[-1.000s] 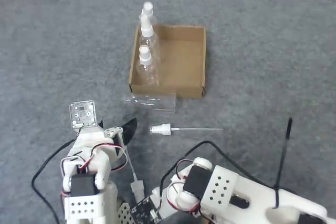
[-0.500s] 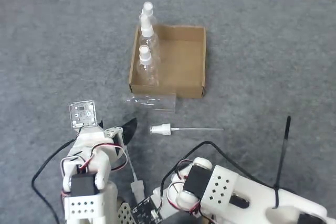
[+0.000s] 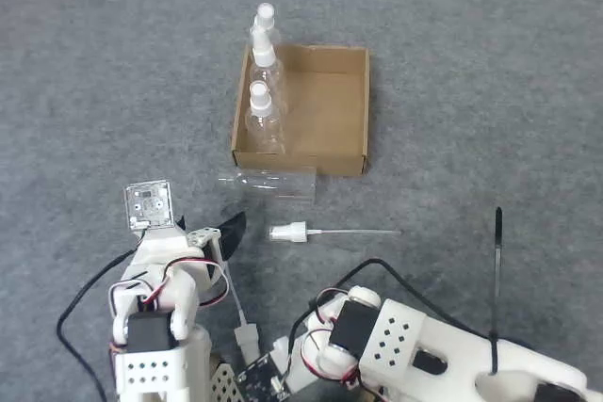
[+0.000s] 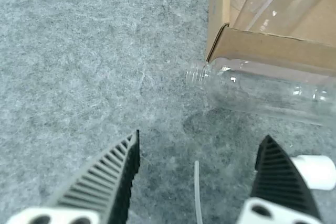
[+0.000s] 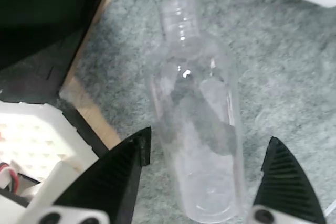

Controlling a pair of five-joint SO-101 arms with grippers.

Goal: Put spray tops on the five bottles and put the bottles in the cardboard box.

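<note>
The cardboard box (image 3: 334, 105) holds three bottles with spray tops (image 3: 262, 115) along its left wall. A capless clear bottle (image 3: 273, 183) (image 4: 262, 90) lies on the mat just in front of the box. My left gripper (image 4: 200, 137) (image 3: 224, 235) hangs open a little short of its neck. A loose spray top (image 3: 290, 232) (image 4: 315, 171) with a long thin tube lies beside that gripper. Another capless bottle (image 5: 199, 114) lies on the mat by the arm bases. My right gripper (image 5: 209, 137) is open over it, one finger on each side.
A second loose spray top (image 3: 247, 336) lies between the two arm bases. A black cable (image 3: 497, 270) stands up from the right arm. A black base plate with a wooden edge (image 5: 89, 103) lies close beside the near bottle. Grey mat (image 3: 471, 91) covers the table.
The right arm has sunk slightly toward the table's near edge, and its black cable has swung a little to the left. The left arm and the bottles stay put.
</note>
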